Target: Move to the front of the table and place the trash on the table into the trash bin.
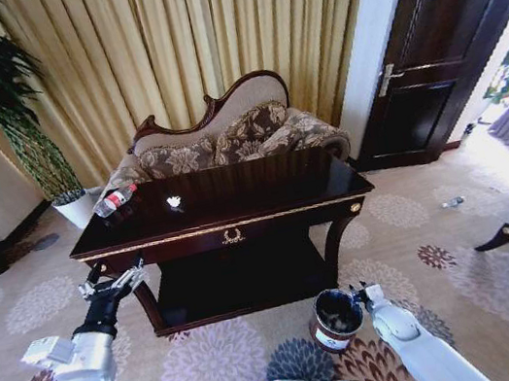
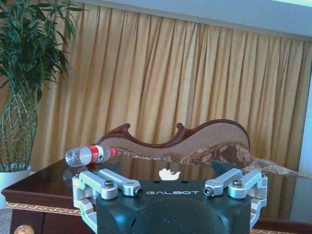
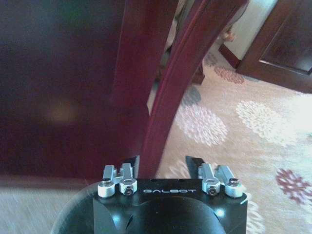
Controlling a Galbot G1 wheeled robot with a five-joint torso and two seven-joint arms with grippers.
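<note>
From the head camera I had the left gripper (image 1: 112, 280) raised at the table's left front corner, fingers spread and holding nothing. On the left end of the table (image 1: 267, 203) lay the clear bottle (image 1: 114, 200) on its side, red cap pointing inward; the left wrist camera put it ahead of the spread fingers, well short of contact. A little to the right of the bottle sat a white crumpled scrap (image 1: 174, 202), also untouched. I judged the drive to the table done, and the picking already begun: the right gripper was opening at the trash bin (image 1: 335, 318), which stood on the carpet near the table's right leg. Further right, the right gripper (image 1: 359, 293) hung low, just beside the bin's rim; its wrist camera showed the fingers apart and empty, facing the table leg. I could not make out any tiny orange piece on the glossy top, and the bin's inside was too dark to read.
</note>
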